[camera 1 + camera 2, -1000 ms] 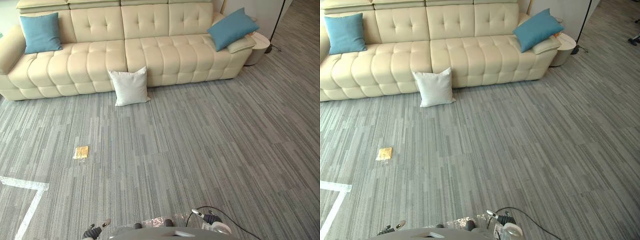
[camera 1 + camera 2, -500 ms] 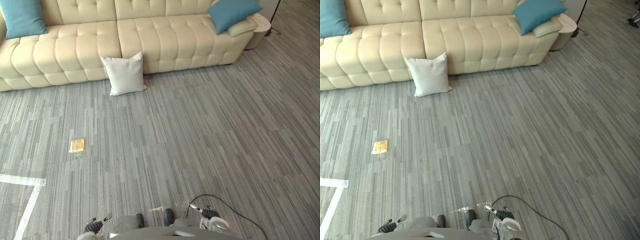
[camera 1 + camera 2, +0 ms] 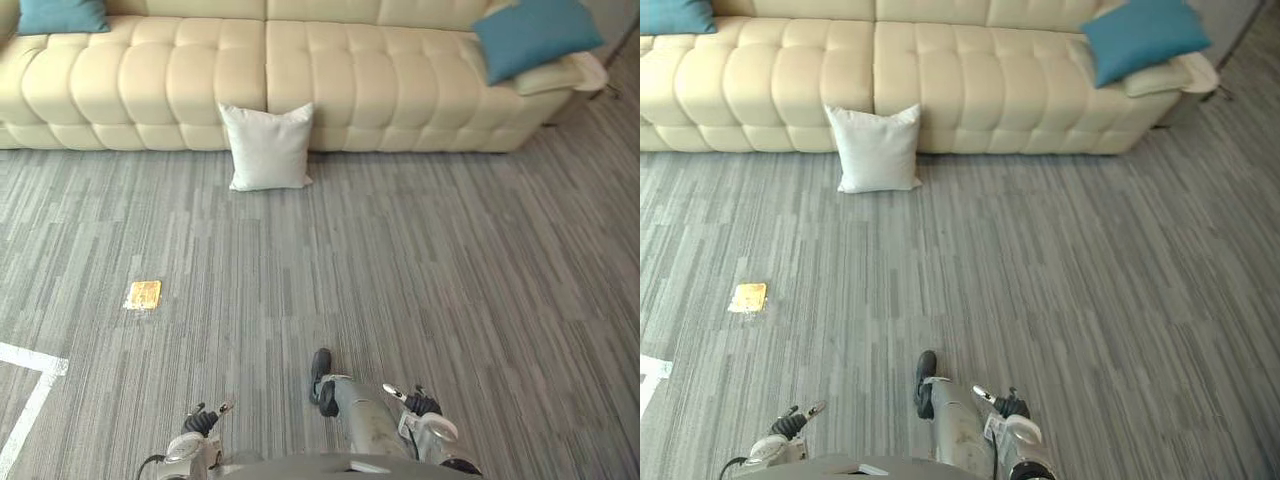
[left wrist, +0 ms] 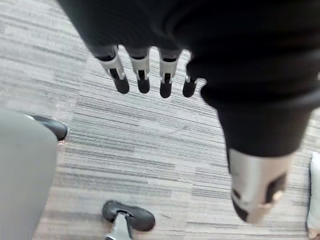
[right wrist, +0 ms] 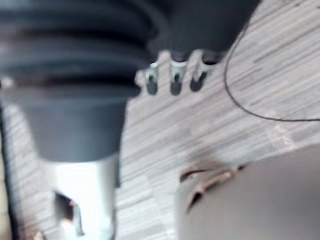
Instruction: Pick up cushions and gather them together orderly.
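Both hands hang low over the grey striped carpet floor [image 3: 430,260], holding nothing. The left hand [image 3: 198,424] has its fingers [image 4: 141,70] straight and slightly apart, and the right hand [image 3: 420,405] has its fingers [image 5: 173,82] loose and uncurled too. To the left, a white tape line [image 3: 28,372] marks the floor, with a small flat yellow-brown square [image 3: 143,294] lying past it. Farther out, a white square fabric cushion [image 3: 267,147] stands on the floor, leaning against the front of the cream tufted leather sofa [image 3: 380,80]. On the sofa seat, a left teal fabric cushion [image 3: 60,14] sits at one end and a right teal fabric cushion [image 3: 535,35] leans at the other.
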